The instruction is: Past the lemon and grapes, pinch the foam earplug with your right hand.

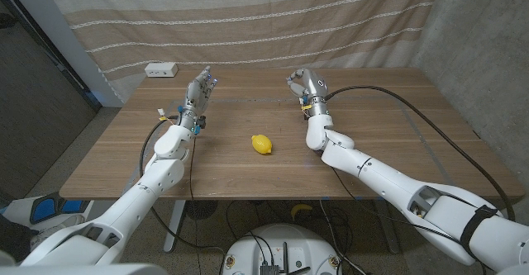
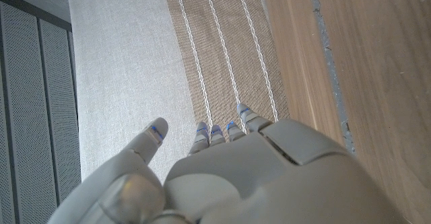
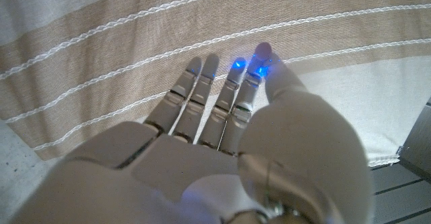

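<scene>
A wooden table (image 1: 248,176) with plank seams is seen, backed by a tan and pale curtain (image 1: 248,19) with white stitched stripes. A grey panelled wall stands on the left and a rough grey wall on the right. A white power strip (image 1: 161,69) lies at the far left edge of the table.

A lemon (image 1: 262,144) lies near the middle of the table, between the two arms and nearer than both hands.

The right hand (image 1: 304,83) is raised over the far part of the table, right of centre, well apart from the lemon. In the right wrist view the right hand (image 3: 222,150) is seen with fingers (image 3: 195,93) extended side by side and the thumb drawn in against them; a small rounded tip shows at the thumb end, but whether something is pinched there cannot be told.

The left hand (image 1: 198,89) is raised over the far left of the table, fingers apart and nothing held; the same is shown in the left wrist view (image 2: 229,170).

No readable writing can be made out.
</scene>
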